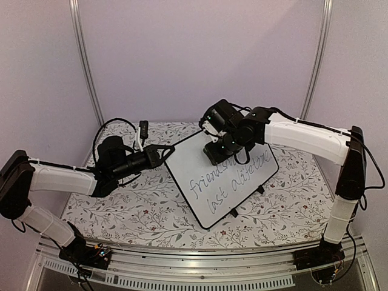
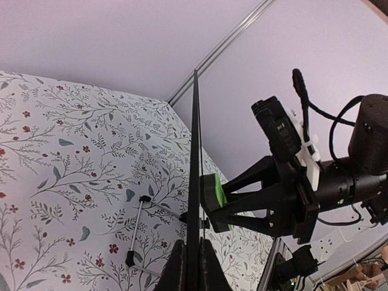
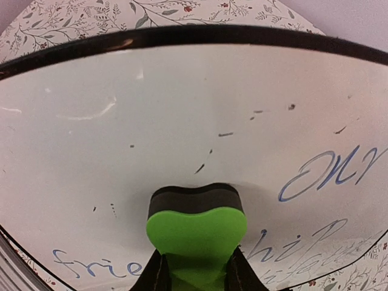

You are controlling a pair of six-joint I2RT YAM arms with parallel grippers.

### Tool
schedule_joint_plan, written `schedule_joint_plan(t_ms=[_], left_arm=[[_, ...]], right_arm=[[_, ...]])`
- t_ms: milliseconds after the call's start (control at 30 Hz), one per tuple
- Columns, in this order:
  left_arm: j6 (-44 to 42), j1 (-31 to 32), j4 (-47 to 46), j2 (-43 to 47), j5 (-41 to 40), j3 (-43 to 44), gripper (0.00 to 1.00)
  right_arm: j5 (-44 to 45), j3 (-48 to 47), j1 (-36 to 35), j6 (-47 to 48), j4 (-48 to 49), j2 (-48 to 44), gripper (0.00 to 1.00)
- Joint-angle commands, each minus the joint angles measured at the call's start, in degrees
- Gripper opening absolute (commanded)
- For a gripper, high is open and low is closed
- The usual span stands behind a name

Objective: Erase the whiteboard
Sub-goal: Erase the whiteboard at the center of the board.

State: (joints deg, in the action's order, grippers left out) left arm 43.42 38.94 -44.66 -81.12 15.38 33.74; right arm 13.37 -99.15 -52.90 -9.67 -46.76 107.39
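Currently whiteboard [image 1: 233, 188] stands tilted mid-tabletop [image 1: 133, 206], handwriting across its near half. I note left gripper [image 1: 168, 151] clamped on its left edge; right gripper [image 3: 195, 267], closed around green eraser [image 3: 195, 227], presses it against the far part.

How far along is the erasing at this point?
Upper part of the whiteboard looks wiped, faint specks only. In hand: left gripper clamps its edge; right gripper presses the green eraser on it. Left: the blue handwriting lower down.

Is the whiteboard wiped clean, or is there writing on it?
Not clean. The whiteboard carries handwritten words; the part beyond the green eraser looks wiped, with only faint specks.
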Motion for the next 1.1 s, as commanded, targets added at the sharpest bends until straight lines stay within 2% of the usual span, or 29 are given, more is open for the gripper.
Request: schedule_joint_plan(t_ms=[0, 167, 367, 800, 1067], left_arm=[[-3.0, 0.6, -4.0, -0.3, 3.0, -0.3, 0.0], [-2.9, 0.7, -4.1, 0.0, 3.0, -0.4, 0.0], [-3.0, 0.7, -4.1, 0.2, 3.0, -0.4, 0.0], [-3.0, 0.7, -4.1, 0.0, 3.2, -0.4, 0.0], [-3.0, 0.7, -4.5, -0.4, 3.4, -0.3, 0.0]], right_arm=[[-1.7, 6.7, -1.3, -2.5, -2.0, -2.0, 0.0], [-2.0, 12.1, -1.4, -4.5, -0.8, -5.5, 0.0], [-2.1, 13.2, -1.6, -5.0, -0.4, -6.5, 0.0], [5.6, 2.7, 1.8, -2.2, 0.8, -3.5, 0.0], [6.0, 0.1, 3.2, 2.1, 3.7, -1.4, 0.0]])
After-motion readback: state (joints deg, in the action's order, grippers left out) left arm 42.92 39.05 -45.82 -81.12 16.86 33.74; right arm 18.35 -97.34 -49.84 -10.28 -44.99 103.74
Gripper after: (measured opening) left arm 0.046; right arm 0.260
